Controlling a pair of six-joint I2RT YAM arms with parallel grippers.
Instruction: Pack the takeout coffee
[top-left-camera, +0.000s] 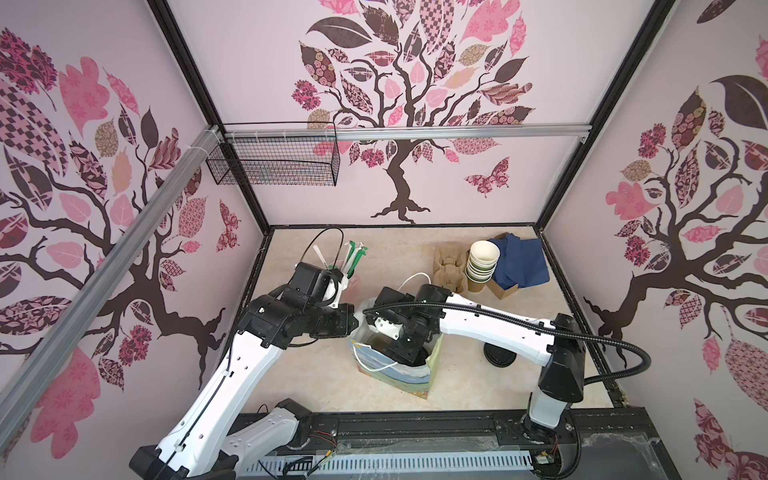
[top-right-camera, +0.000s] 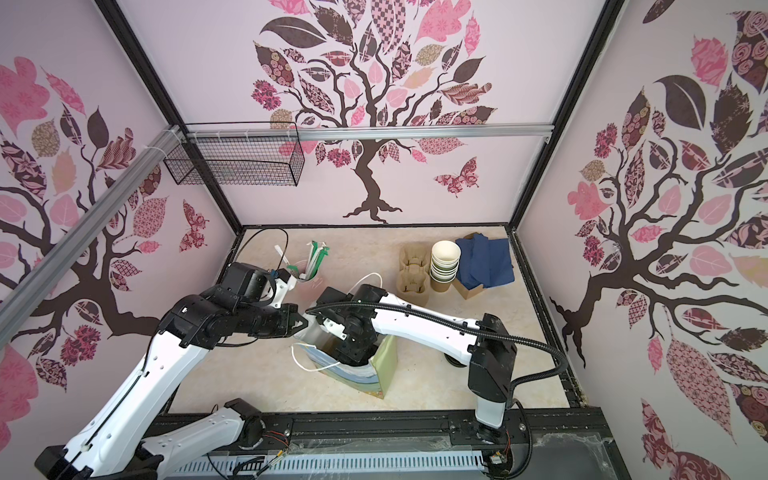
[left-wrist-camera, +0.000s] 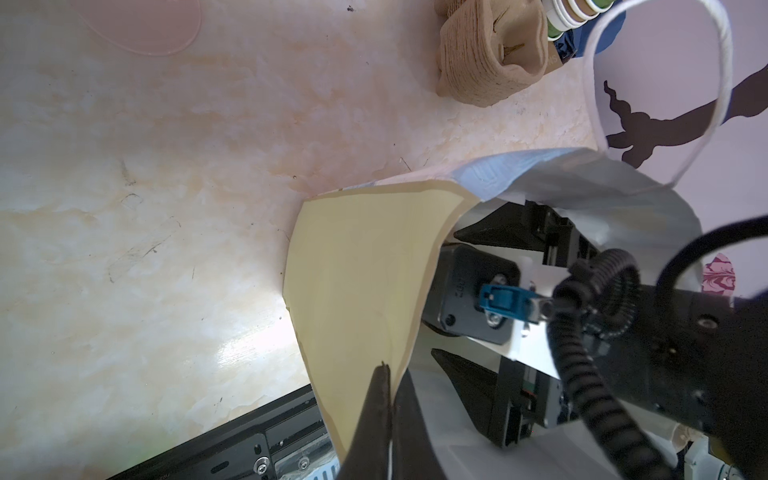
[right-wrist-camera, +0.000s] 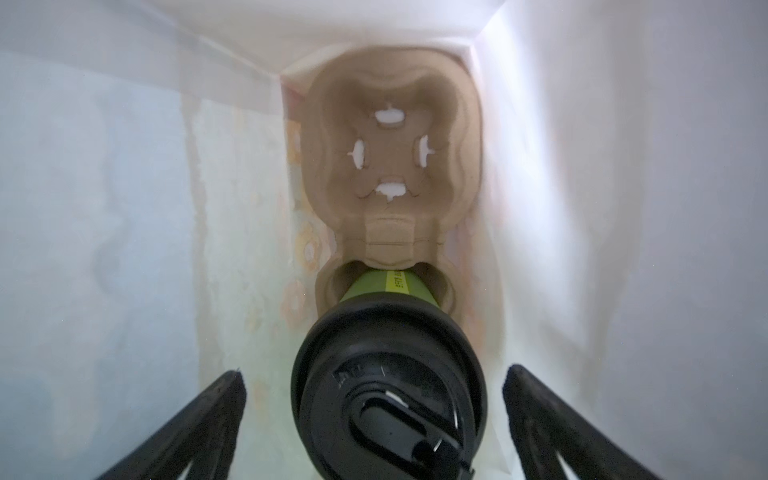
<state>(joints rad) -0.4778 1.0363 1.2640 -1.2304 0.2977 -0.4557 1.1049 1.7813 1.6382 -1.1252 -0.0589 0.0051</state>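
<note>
The takeout coffee (right-wrist-camera: 388, 399), a green paper cup with a black lid, stands in one well of a brown pulp carrier (right-wrist-camera: 390, 137) at the bottom of the paper bag (top-left-camera: 399, 374). My right gripper (right-wrist-camera: 376, 372) is down inside the bag, open, with a finger on each side of the lid and apart from it. My left gripper (left-wrist-camera: 392, 374) is shut on the bag's beige rim (left-wrist-camera: 361, 266), at the bag's left edge (top-right-camera: 302, 323). In both top views the right wrist hides the coffee.
Behind the bag stand a stack of lidless cups (top-left-camera: 482, 262), more pulp carriers (top-left-camera: 449, 266) and a box of blue napkins (top-left-camera: 521, 259). A loose black lid (top-left-camera: 498, 355) lies under my right arm. A holder of stirrers (top-left-camera: 349, 262) stands behind my left wrist.
</note>
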